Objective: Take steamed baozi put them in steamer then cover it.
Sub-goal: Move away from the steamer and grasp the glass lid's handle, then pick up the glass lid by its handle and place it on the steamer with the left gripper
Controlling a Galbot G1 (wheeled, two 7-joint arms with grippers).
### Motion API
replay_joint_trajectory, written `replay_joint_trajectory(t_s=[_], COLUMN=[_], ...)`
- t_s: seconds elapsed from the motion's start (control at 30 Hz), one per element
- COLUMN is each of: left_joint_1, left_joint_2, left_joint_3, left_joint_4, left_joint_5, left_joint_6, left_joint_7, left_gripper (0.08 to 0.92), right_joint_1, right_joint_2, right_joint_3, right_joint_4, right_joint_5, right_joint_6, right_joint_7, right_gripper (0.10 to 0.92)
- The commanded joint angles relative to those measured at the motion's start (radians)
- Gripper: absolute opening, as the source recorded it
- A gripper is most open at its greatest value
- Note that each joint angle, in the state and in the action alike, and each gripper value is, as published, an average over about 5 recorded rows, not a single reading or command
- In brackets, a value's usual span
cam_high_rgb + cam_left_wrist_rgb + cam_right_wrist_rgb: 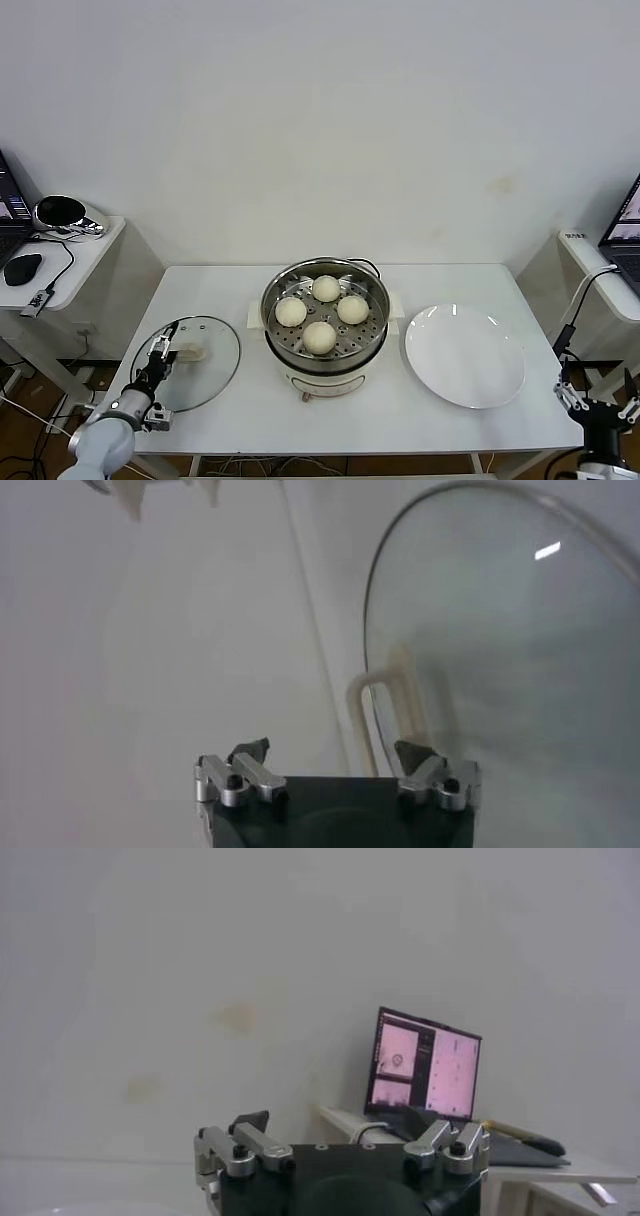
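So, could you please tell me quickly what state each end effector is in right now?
Left end effector: open, holding nothing, over the cover, at its handle.
Right end effector: open, holding nothing, parked off the table's right end.

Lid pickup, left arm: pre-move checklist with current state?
1. All four baozi in the steamer, on the perforated tray: ok.
2. Plate has no buns left on it: ok.
3. Steamer top unobstructed, nothing over the rim: ok.
4. Lid flat on the table, left of the steamer, handle up: ok.
5. Left tool open, above the lid at the handle; nothing held: ok. Whether the handle sits squarely between the fingers: cannot tell.
6. Right tool open, holding nothing, parked off the table's right edge, away from the lid's path: ok.
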Motion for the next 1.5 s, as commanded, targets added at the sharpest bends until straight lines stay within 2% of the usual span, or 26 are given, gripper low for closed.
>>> replay_joint_trajectory(t_s=[0.03, 0.3, 0.37, 0.9, 1.17, 1.33, 1.5], left_joint_1=[-0.092, -0.094, -0.091, -0.12, -0.114, -0.07, 0.03], left_joint_2=[0.001, 0.0, 0.002, 0.004, -0.002, -0.001, 0.002], left_joint_3=[0.025, 0.031, 0.033, 0.063, 0.064, 0.038, -0.007], left_joint_4=[0.096, 0.101, 0.09, 0.128, 0.138, 0.075, -0.101], left_joint_5=[-0.023, -0.056, -0.064, -0.099, -0.133, -0.165, -0.215], left_joint_6=[-0.004, -0.015, -0.016, -0.024, -0.025, -0.019, 0.057], left_joint_7=[0.009, 0.017, 0.021, 0.048, 0.033, -0.005, -0.035], left_gripper=[0.823, 0.82, 0.798, 0.392, 0.18, 0.165, 0.161], right_joint_1=[-0.002, -0.004, -0.005, -0.009, -0.011, -0.012, -0.016], right_joint_2=[0.007, 0.01, 0.011, 0.015, 0.015, 0.015, 0.01], right_joint_3=[-0.001, -0.005, -0.007, -0.019, -0.02, -0.023, -0.024], right_joint_4=[-0.007, -0.014, -0.014, -0.022, -0.021, -0.018, -0.015], right_joint_5=[-0.009, -0.02, -0.021, -0.03, -0.034, -0.039, -0.041], right_joint_6=[0.004, 0.009, 0.009, 0.017, 0.019, 0.021, 0.024], right_joint_7=[0.0, -0.002, -0.002, -0.005, -0.007, -0.008, -0.008], right_gripper=[0.823, 0.823, 0.823, 0.823, 0.823, 0.823, 0.823])
